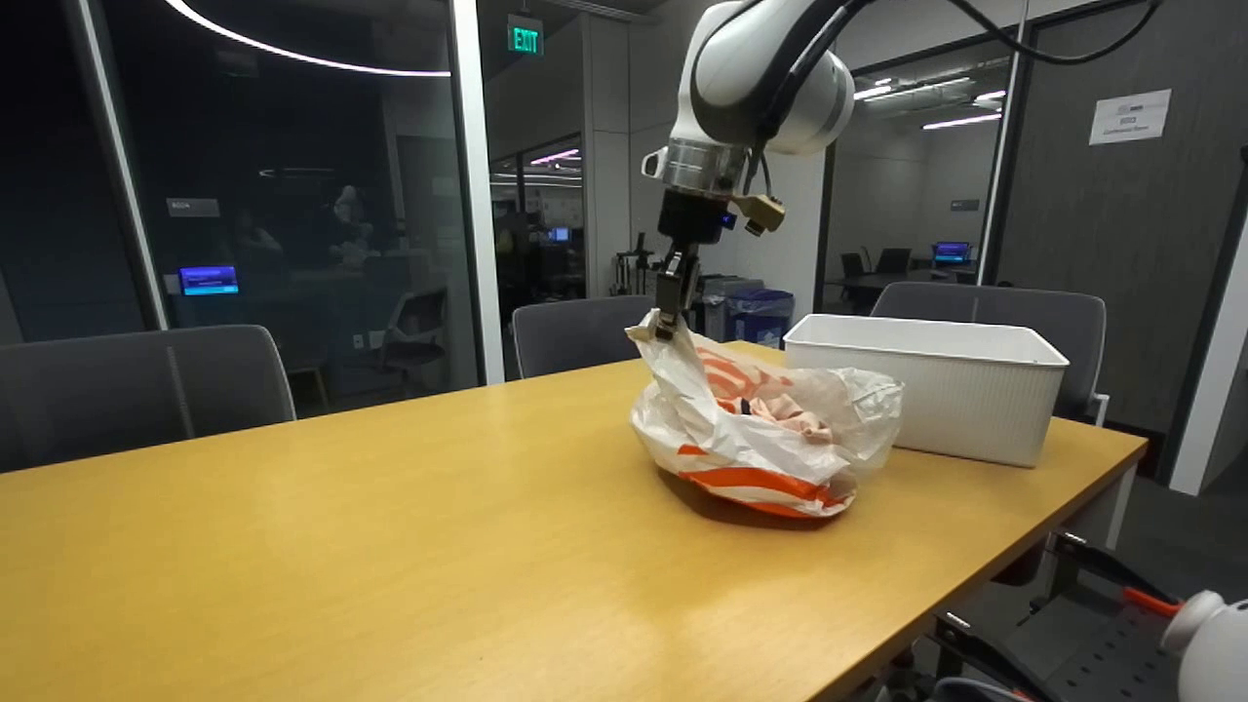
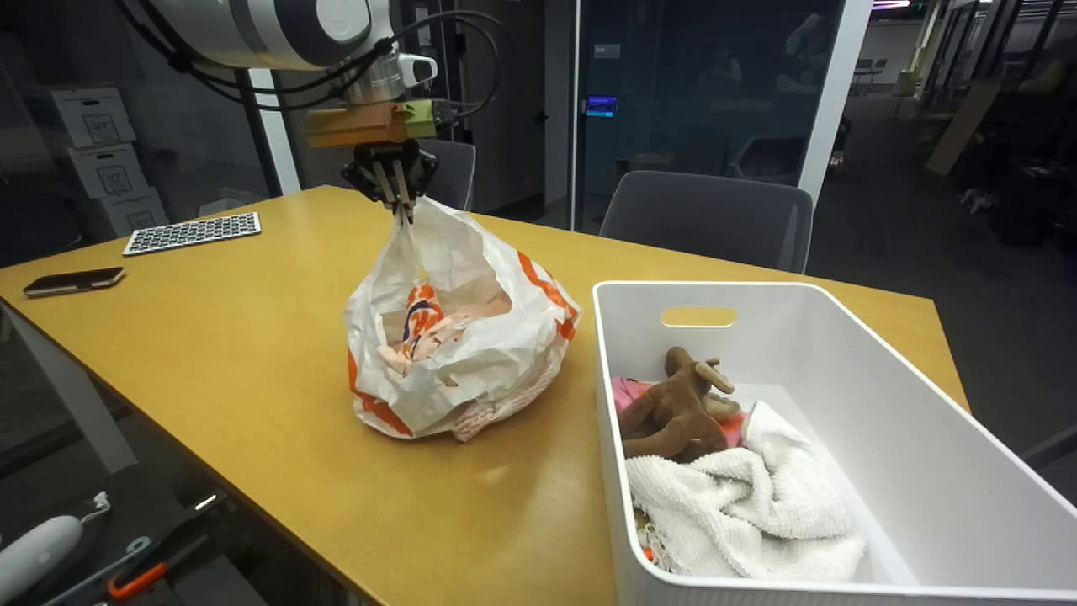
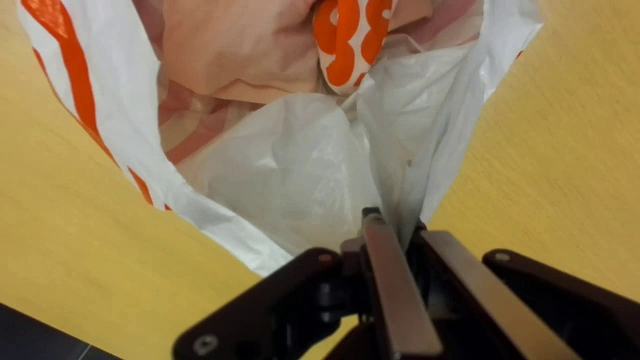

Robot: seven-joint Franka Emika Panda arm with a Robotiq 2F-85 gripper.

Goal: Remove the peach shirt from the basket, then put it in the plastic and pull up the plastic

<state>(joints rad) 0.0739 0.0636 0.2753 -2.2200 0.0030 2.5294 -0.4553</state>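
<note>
The arm is white with some dark grey, all in rounded shapes, and black cables run along it. Near its end there is a silvery ring; below this ring, a block of orange and yellow-green colour. The gripper is black, its links bear round screws, and its fingers have long, flat, greyish strips

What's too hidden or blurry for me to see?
Peach shirt: bottom hidden by the plastic bag, in both exterior views.
Pink thing: partly hidden by the brown toy, in an exterior view.
Robot arm: cut off by the top edge, in both exterior views.
Paper sign: tiny writing blurred, in an exterior view.
</note>
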